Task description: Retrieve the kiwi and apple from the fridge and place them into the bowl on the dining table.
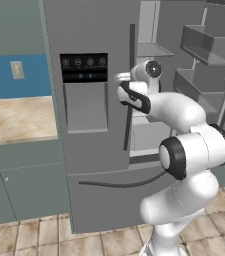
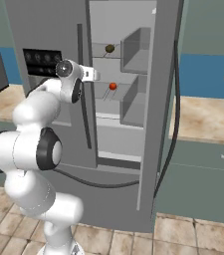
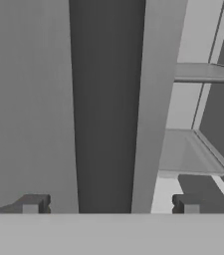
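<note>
beside the tall grey steel fridge, the released hand straddles its dark vertical handle, fruit shelved inside.

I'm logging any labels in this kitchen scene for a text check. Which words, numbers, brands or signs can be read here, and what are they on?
No text can be read.
Dispenser panel on the fridge: round icons and a faint lit strip, too small and blurred to read.
Wall outlet: plain plate, no marking legible.
The kiwi, apple, shelves and door bins carry no labels.
</note>
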Controlling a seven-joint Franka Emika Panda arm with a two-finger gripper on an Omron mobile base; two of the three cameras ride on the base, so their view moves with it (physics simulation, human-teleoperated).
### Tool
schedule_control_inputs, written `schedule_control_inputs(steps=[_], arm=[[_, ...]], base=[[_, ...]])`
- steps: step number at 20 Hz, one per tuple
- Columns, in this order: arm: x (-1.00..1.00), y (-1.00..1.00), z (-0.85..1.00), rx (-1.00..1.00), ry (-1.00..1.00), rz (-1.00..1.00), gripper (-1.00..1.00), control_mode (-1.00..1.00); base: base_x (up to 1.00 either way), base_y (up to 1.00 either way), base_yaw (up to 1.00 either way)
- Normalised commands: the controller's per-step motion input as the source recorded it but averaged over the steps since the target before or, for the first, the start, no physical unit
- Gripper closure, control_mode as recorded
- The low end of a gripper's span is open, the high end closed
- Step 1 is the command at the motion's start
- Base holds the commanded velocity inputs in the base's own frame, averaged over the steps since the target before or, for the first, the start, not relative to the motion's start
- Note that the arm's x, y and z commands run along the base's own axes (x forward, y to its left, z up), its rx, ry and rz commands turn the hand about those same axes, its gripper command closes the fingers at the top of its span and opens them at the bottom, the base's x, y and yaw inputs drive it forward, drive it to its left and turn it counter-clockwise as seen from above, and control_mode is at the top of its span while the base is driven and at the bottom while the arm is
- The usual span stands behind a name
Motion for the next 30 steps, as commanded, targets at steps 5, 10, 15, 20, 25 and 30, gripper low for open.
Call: schedule_control_inputs(steps=[5,10,15,20,25,30], arm=[[0.58,0.0,0.0,0.0,0.05,0.0,1.0,-1.0],[-0.44,0.04,0.11,0.0,0.26,0.0,1.0,-1.0],[-1.0,0.34,0.16,0.0,0.16,0.01,1.0,-1.0],[-1.0,0.68,0.0,0.0,0.01,0.05,1.0,-1.0],[-1.0,0.94,0.0,-0.05,-0.09,0.01,1.0,-1.0],[-1.0,1.0,-0.03,-0.17,-0.18,0.0,1.0,-1.0]], base=[[0.0,0.0,0.0],[0.0,0.0,0.0],[0.0,0.0,0.0],[0.0,0.0,0.0],[0.0,0.0,0.0],[0.0,0.0,0.0]])
